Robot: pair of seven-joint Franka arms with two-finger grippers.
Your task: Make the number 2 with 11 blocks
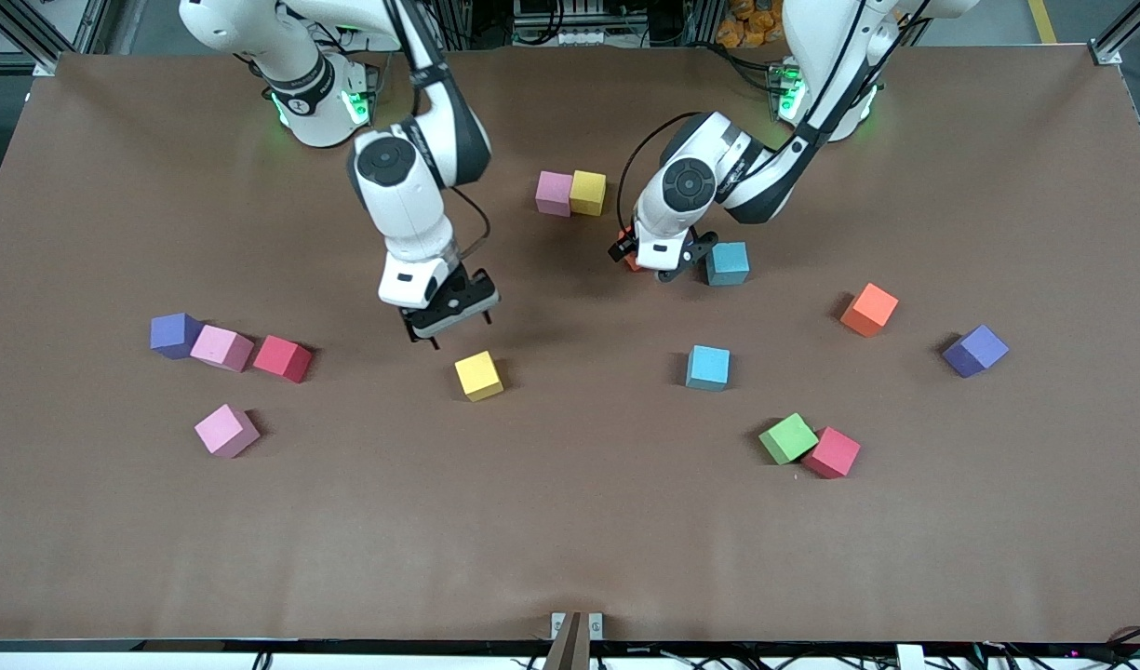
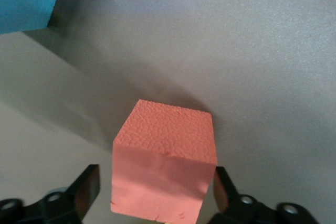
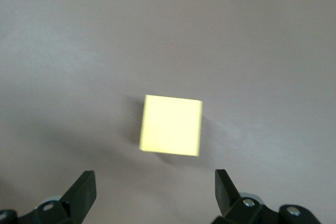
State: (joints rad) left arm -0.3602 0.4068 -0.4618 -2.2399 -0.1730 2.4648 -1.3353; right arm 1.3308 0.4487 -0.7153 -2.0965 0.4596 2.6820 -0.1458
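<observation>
The brown tabletop (image 1: 570,540) carries scattered blocks. A pink and a yellow one sit touching as a pair (image 1: 570,193) close to the arms' bases, and that pair is the landmark here.

The left hand (image 1: 661,263) is down at the tabletop, beside the pair toward the left arm's end and slightly nearer the camera. Its fingers are spread around a salmon block (image 2: 165,156). One pad looks to touch a side face and the other stands just clear, so nothing is pinched yet. The right hand (image 1: 450,321) hangs spread and empty above a loose yellow block (image 1: 478,375), which lies nearer the camera than the pair and toward the right arm's end.

The blocks are matte with a pebbled skin like foam. I judge them light, a little soft and not slippery. They should be taken by two opposite flat faces, square on and at mid-height. A corner grip would likely twist them.

By count there are:
- three pink
- two yellow
- two light blue
- two red
- one green
- one orange
- one salmon, at the left hand
- two purple cubes (image 1: 975,350), one toward each end of the tabletop

All but the pair lie nearer the camera than the pair. No figure is laid out beyond it yet.
</observation>
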